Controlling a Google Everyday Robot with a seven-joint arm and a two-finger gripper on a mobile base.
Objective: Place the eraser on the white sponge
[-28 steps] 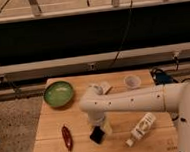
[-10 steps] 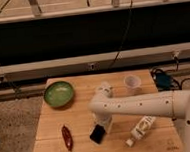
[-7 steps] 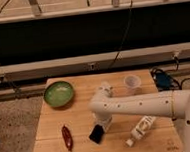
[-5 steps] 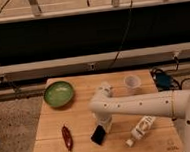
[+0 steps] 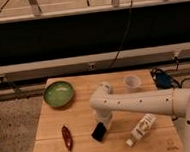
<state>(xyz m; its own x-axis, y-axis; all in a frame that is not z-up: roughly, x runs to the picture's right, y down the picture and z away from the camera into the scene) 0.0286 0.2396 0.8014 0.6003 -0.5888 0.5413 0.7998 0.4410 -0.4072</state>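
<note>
The eraser (image 5: 99, 132), a flat black block, is at the front middle of the wooden table (image 5: 82, 114), tilted. My gripper (image 5: 103, 123) hangs from the white arm (image 5: 141, 102) straight over the eraser's upper right end and touches or nearly touches it. A small off-white block that may be the white sponge (image 5: 105, 85) shows at the arm's far edge, mostly covered by the arm.
A green bowl (image 5: 59, 92) stands at the back left. A red chili pepper (image 5: 66, 137) lies left of the eraser. A white bottle (image 5: 140, 127) lies on its side to the right. A translucent cup (image 5: 132, 81) and a dark cabled object (image 5: 162, 78) are at the back right.
The arm has shifted a little to the right since the oldest frame. The eraser stays at nearly the same spot and now looks more tilted. The gripper remains over it.
</note>
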